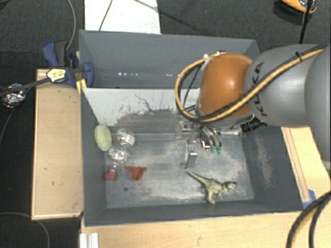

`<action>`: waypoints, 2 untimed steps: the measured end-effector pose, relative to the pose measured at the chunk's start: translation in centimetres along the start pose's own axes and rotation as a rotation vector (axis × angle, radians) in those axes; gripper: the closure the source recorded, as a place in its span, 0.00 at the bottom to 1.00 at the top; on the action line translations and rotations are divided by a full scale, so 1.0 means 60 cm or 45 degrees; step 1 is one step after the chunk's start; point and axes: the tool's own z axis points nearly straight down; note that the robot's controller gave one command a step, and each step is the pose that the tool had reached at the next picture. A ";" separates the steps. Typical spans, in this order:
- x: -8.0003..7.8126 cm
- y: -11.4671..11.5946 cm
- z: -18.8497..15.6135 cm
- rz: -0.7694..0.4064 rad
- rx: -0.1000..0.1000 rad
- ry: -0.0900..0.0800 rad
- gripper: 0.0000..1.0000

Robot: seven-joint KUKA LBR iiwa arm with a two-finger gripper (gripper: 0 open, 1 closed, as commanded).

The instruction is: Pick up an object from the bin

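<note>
Lighting: even, from above, moderate. Glare: pale patch on bin wall [129, 99] left of gripper [189, 159]; sheen on orange cover [225, 81] above it. Surroundings: dark.

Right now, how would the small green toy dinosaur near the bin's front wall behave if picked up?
The small green plastic toy dinosaur looks moulded, so probably stiff and light. Its thin tail and legs offer little to grip; it may twist or slip. With that irregular outline it likely slides rather than rolls.
</note>
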 end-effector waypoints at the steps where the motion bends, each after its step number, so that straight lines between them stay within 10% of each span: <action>1: -0.003 0.000 -0.008 0.002 -0.001 -0.010 0.00; 2: 0.016 0.071 0.018 -0.032 0.002 -0.010 0.00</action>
